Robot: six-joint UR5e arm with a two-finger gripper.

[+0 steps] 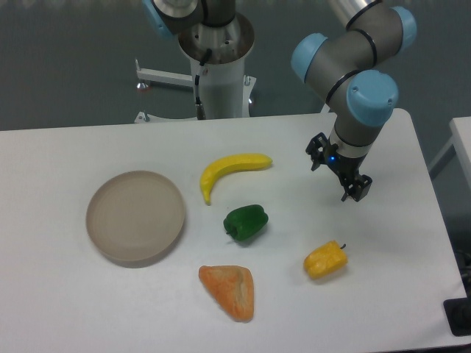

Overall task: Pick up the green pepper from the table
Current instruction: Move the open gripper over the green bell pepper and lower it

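The green pepper (246,221) is small, glossy and dark green, lying on the white table (66,316) near its middle. My gripper (335,173) hangs above the table to the right of the pepper and a little farther back, well apart from it. Its two black fingers are spread and hold nothing.
A yellow banana (230,170) lies just behind the green pepper. A round beige plate (135,215) sits at the left. An orange bread-like wedge (229,290) lies in front of the pepper. A yellow pepper (325,260) lies at the front right, below my gripper.
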